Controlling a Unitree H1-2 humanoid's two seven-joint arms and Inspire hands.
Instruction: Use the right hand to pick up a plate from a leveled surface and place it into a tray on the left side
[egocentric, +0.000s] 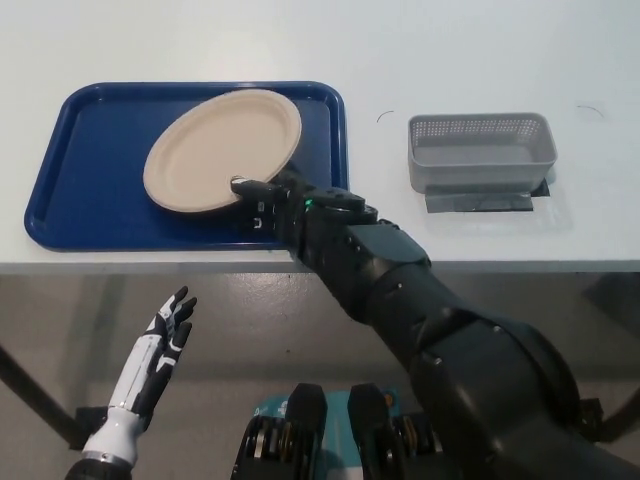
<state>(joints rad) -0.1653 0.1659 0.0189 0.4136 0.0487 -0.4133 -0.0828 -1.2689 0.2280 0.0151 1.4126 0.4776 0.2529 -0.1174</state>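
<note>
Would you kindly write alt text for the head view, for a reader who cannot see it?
The black right robot hand touches the near rim of a beige plate over a blue tray on a white table. A grey mesh basket sits to the right, and the white left robot hand rests open below the table edge.

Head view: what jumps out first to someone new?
The big black right hand reaching across the table edge, its fingers on the near rim of a round beige paper plate that sits over the blue plastic tray at left. To the right stands a grey mesh basket on the white table. The white left hand rests open at lower left, below the table.
</note>
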